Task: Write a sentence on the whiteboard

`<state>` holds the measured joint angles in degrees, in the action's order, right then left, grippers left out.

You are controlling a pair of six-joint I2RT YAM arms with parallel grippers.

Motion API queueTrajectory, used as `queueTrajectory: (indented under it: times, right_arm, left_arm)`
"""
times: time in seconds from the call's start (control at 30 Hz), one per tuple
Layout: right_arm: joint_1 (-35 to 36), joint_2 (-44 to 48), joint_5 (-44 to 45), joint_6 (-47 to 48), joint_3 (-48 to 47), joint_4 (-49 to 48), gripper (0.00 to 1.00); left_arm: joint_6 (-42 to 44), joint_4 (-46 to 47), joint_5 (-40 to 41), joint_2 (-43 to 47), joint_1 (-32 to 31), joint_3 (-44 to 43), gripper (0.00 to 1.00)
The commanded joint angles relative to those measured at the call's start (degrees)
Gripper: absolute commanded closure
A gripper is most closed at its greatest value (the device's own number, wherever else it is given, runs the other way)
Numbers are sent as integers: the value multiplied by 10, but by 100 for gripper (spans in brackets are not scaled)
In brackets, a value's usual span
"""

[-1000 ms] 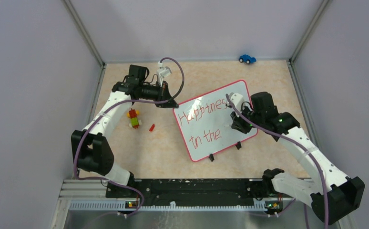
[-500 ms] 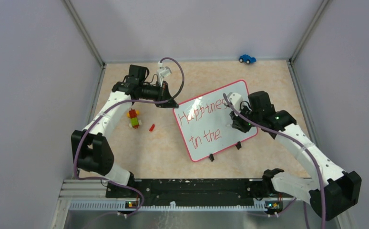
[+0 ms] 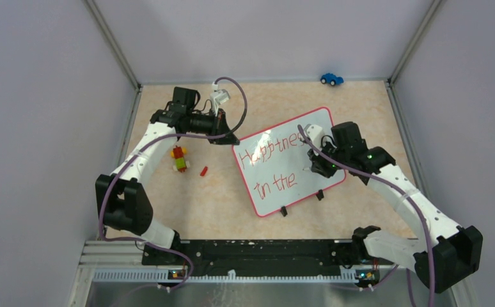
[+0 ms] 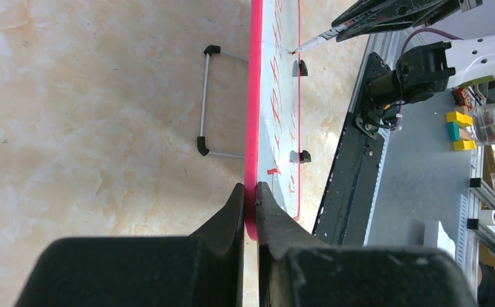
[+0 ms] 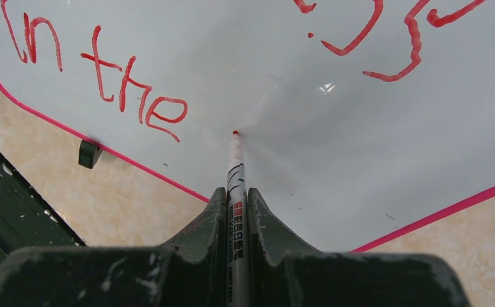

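Observation:
The whiteboard stands tilted at mid-table, pink-framed. On it, red lettering of the sentence reads "Happiness" with "in the" below. My left gripper is shut on the board's upper left corner; in the left wrist view its jaws pinch the pink frame of the board. My right gripper is shut on a white marker. The marker's red tip is at the bare board surface, to the right of "the".
A blue toy car sits at the far wall. A stack of coloured bricks and a small red piece lie left of the board. The board's wire stand juts behind it. Grey walls enclose three sides.
My right gripper with the marker has shifted slightly left over the board. The left gripper and the board have not moved. No new lettering shows.

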<state>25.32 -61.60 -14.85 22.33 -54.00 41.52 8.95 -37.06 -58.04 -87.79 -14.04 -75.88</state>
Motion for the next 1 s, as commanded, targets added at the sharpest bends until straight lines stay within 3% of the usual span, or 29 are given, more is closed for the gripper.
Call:
queueTrajectory:
  times: [0.0, 0.3, 0.97]
  right_arm:
    - [-4, -9, -6, -4, -12, -36, 100]
    - [0, -13, -42, -8, -14, -36, 100]
    - [24, -3, -21, 20, 36, -8, 100]
  left_arm:
    - [20, -31, 20, -22, -22, 26, 100]
    - [21, -32, 20, -23, -22, 26, 100]
    - [21, -33, 21, -26, -22, 25, 100]
